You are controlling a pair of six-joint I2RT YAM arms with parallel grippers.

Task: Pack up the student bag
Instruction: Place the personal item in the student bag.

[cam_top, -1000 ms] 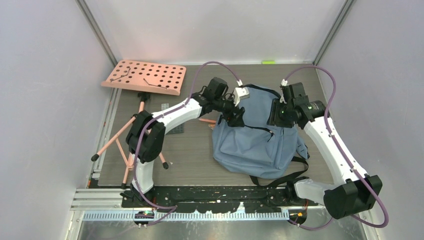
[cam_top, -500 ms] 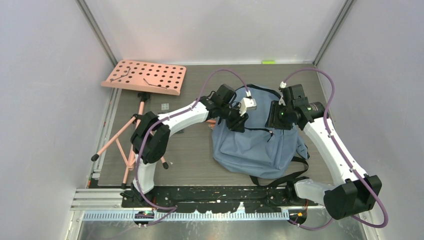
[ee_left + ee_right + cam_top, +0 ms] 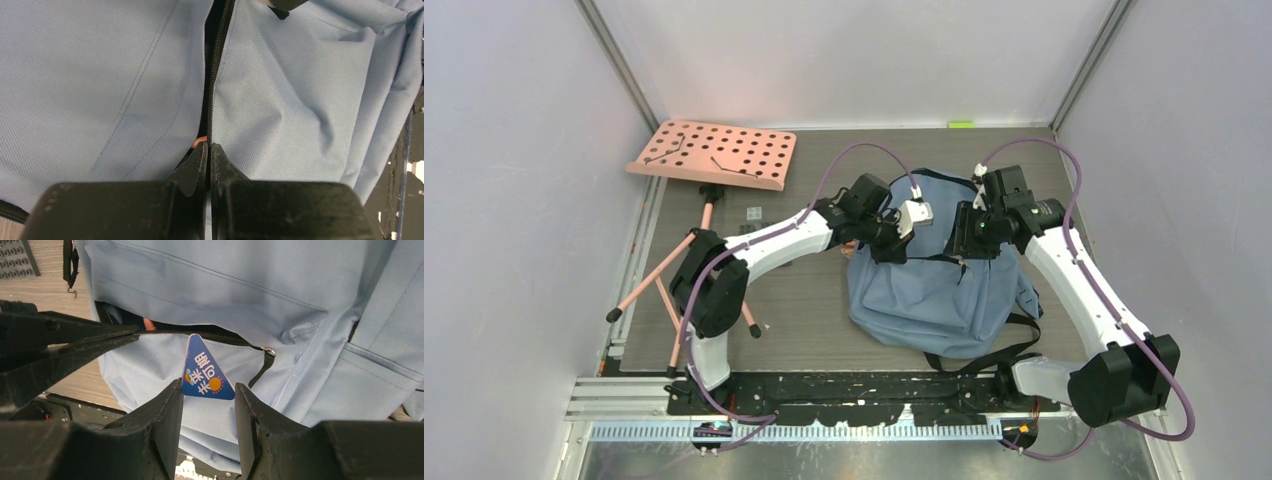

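Although both arms are bent in over it, the bag (image 3: 934, 300) is seen lying flat on the right half of the table (image 3: 804, 325). It reaches from near the far edge almost to the near edge. A black strap (image 3: 989, 352) is trailed out toward the near right corner.

The zipper (image 3: 216, 75) of the bag is partly undone, and a dark gap is left between the two edges of blue cloth. Something orange-pink is glimpsed in that gap, but what it is cannot be told.

The left gripper (image 3: 207, 150) is set at the left end of this opening, on the side of the bag toward the table's left edge. Its fingers are pressed together, with the tips right on the zipper line. Whether a thin edge of cloth or zipper tape is pinched between them cannot be made out.

The right gripper (image 3: 207, 386) is held above the middle of the bag, just beside the opening. A blue triangle (image 3: 204, 369), printed with white characters and small suns, is clamped by its two lower corners between the fingers. Its point is turned toward the zipper. The zipper pull (image 3: 269, 351) is seen at the far end of the teeth, apart from both grippers.

A pink music stand (image 3: 714, 153) is stood at the far left corner of the table, well apart from the bag.
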